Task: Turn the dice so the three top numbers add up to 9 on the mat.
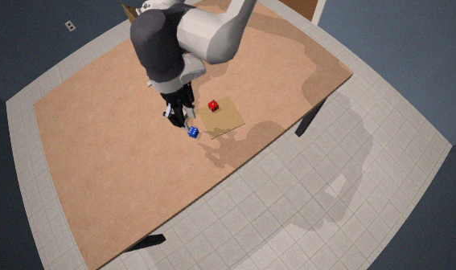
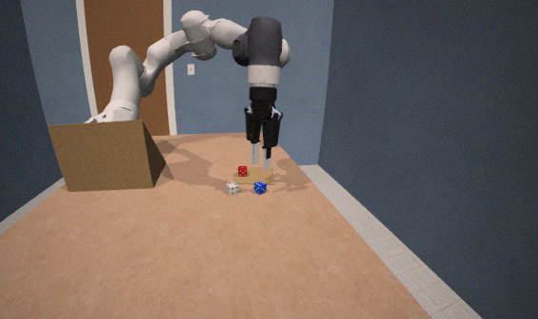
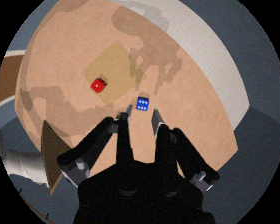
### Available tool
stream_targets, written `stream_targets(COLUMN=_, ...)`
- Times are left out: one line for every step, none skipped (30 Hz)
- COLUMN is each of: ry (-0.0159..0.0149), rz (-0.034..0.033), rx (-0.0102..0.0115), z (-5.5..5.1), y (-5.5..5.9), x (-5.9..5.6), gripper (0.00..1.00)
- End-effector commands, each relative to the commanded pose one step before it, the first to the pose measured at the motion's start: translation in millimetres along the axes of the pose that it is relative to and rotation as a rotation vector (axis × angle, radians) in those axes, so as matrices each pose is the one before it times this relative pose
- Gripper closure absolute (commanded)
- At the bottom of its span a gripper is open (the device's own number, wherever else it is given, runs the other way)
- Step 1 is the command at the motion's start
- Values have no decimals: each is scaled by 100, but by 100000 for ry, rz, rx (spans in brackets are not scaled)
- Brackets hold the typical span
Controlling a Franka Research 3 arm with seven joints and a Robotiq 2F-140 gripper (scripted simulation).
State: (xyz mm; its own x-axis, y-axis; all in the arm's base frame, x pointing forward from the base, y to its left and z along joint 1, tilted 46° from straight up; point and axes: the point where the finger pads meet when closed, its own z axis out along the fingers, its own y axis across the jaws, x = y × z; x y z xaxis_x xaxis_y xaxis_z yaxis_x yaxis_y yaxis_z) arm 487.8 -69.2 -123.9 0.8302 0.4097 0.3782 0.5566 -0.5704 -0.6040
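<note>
The red die lies on the thin tan mat, near one edge, with one pip on top. The blue die lies on the table beside the mat, showing six pips on top. The white die lies on the table off the mat; the gripper hides it in the wrist view and the top view, and its top number is unclear. My gripper is partly open and empty, above the table near the blue die, fingers pointing down.
A brown box-like block stands near the arm's base, away from the dice. The table's long edge lies beyond the blue die and the mat in the top view. The red die is the nearest object to the blue die on the mat side.
</note>
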Motion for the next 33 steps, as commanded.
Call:
stream_targets(ry=144, rz=1593, rx=176, z=-36, y=7, x=-1, gripper=72)
stream_targets(ry=0, rz=0, rx=0, z=0, y=0, x=0, gripper=72)
stream_targets(ry=0, rz=0, rx=0, z=0, y=0, x=0, gripper=72)
stream_targets(ry=0, rz=0, rx=0, z=0, y=0, x=0, gripper=72)
stream_targets(ry=0, rz=0, rx=0, z=0, y=0, x=0, gripper=72)
stream_targets(ry=0, rz=0, rx=0, z=0, y=0, x=0, gripper=72)
stream_targets(ry=0, rz=0, rx=0, z=0, y=0, x=0, gripper=72)
stream_targets(ry=0, rz=0, rx=0, z=0, y=0, x=0, gripper=72)
stream_targets(ry=0, rz=0, rx=0, z=0, y=0, x=0, gripper=72)
stream_targets(ry=0, rz=0, rx=0, z=0, y=0, x=0, gripper=72)
stream_targets(ry=0, rz=0, rx=0, z=0, y=0, x=0, gripper=72)
stream_targets(ry=0, rz=0, rx=0, z=2, y=0, x=0, gripper=72)
stream_targets(ry=0, rz=0, rx=0, z=5, y=0, x=0, gripper=72)
stream_targets(ry=0, rz=1, rx=0, z=9, y=0, x=0, gripper=72)
stream_targets(ry=1, rz=1, rx=0, z=14, y=0, x=0, gripper=72)
stream_targets(ry=1, rz=2, rx=0, z=20, y=0, x=0, gripper=72)
stream_targets(ry=1, rz=3, rx=-1, z=27, y=1, x=0, gripper=72)
stream_targets(ry=2, rz=3, rx=-1, z=34, y=1, x=1, gripper=72)
stream_targets(ry=2, rz=4, rx=-1, z=42, y=1, x=1, gripper=72)
stream_targets(ry=3, rz=5, rx=-1, z=51, y=1, x=1, gripper=72)
stream_targets(ry=3, rz=6, rx=-1, z=60, y=1, x=1, gripper=72)
stream_targets(ry=3, rz=7, rx=-2, z=69, y=1, x=1, gripper=72)
stream_targets(ry=0, rz=0, rx=0, z=0, y=0, x=0, gripper=72)
stream_targets(ry=0, rz=0, rx=0, z=0, y=0, x=0, gripper=72)
stream_targets(ry=4, rz=9, rx=-2, z=78, y=1, x=1, gripper=72)
stream_targets(ry=3, rz=7, rx=-2, z=86, y=2, x=1, gripper=72)
stream_targets(ry=0, rz=0, rx=0, z=93, y=2, x=2, gripper=72)
stream_targets(ry=0, rz=0, rx=0, z=101, y=2, x=2, gripper=72)
stream_targets(ry=0, rz=0, rx=0, z=110, y=2, x=2, gripper=72)
stream_targets(ry=0, rz=0, rx=0, z=118, y=2, x=1, gripper=72)
stream_targets(ry=0, rz=0, rx=0, z=124, y=3, x=2, gripper=72)
stream_targets(ry=0, rz=0, rx=0, z=130, y=3, x=2, gripper=72)
stream_targets(ry=0, rz=0, rx=0, z=137, y=3, x=2, gripper=72)
